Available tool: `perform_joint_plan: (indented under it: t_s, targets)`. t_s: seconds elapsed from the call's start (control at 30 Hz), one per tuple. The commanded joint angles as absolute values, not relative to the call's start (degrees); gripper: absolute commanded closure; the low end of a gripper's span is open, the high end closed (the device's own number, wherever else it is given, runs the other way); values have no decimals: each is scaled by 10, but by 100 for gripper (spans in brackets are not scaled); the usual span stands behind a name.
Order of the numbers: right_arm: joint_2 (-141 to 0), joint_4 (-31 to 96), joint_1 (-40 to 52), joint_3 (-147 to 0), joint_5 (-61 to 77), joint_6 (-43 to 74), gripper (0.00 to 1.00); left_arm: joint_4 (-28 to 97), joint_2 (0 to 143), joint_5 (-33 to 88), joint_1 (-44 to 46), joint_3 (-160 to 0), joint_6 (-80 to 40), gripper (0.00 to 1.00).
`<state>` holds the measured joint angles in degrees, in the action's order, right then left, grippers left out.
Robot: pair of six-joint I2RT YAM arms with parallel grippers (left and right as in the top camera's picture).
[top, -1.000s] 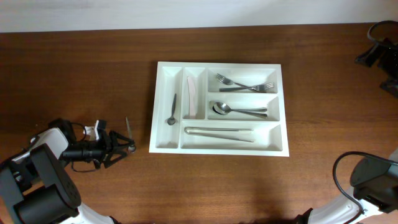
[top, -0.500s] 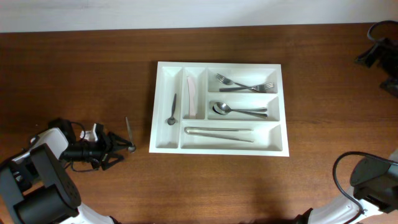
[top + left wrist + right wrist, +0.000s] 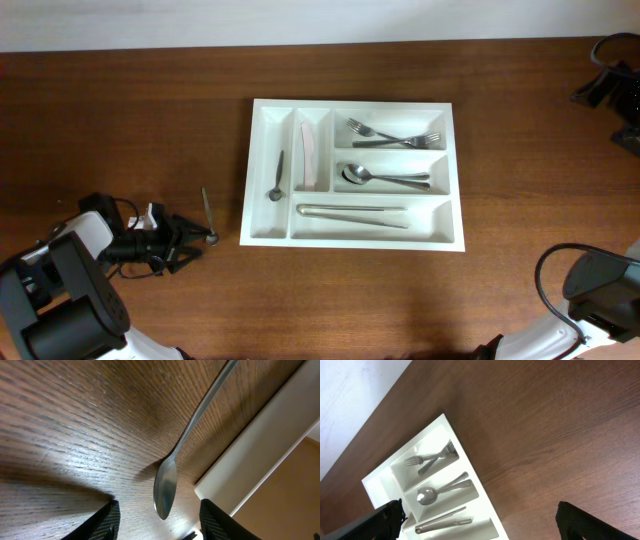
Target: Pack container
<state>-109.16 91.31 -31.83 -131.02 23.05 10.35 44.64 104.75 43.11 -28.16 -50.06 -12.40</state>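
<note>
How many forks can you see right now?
2. Both lie crossed in the tray's top right compartment: the left-pointing fork and the right-pointing fork. A third hidden underneath seems unlikely.

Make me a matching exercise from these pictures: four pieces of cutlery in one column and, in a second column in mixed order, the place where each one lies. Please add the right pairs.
Column 1
1. forks
2. large spoons
3. packed small spoon
4. loose spoon

Column 2
A. on the table, left of the container
B. top long compartment
C. leftmost narrow compartment
D. middle long compartment

Pairs: 1-B, 2-D, 3-C, 4-A
</note>
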Motion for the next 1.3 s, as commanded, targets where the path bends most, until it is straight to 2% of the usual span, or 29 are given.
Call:
perform_joint_plan:
  t_s: [0.0,0.13,0.27,0.87,1.07,1.27]
  targets:
    - [-1094,913,-319,-1307,236,104,1,434,1055,402,-283,-486,-136,47]
    - [-1094,913,-319,-1307,236,104,1,427,1055,399,-282,-486,-143,47]
    - [-1094,913,-319,-1307,236,104,1,424,1056,394,-282,-486,-152,53]
    - [-1094,913,-319,-1307,236,104,1,399,1056,368,-234,-485,-216,54]
    - [-1094,913,-319,-1307,236,104,1,401,1056,359,-234,-485,-218,74]
    - [-1094,913,-319,-1307,236,104,1,400,1056,351,-234,-484,-218,83]
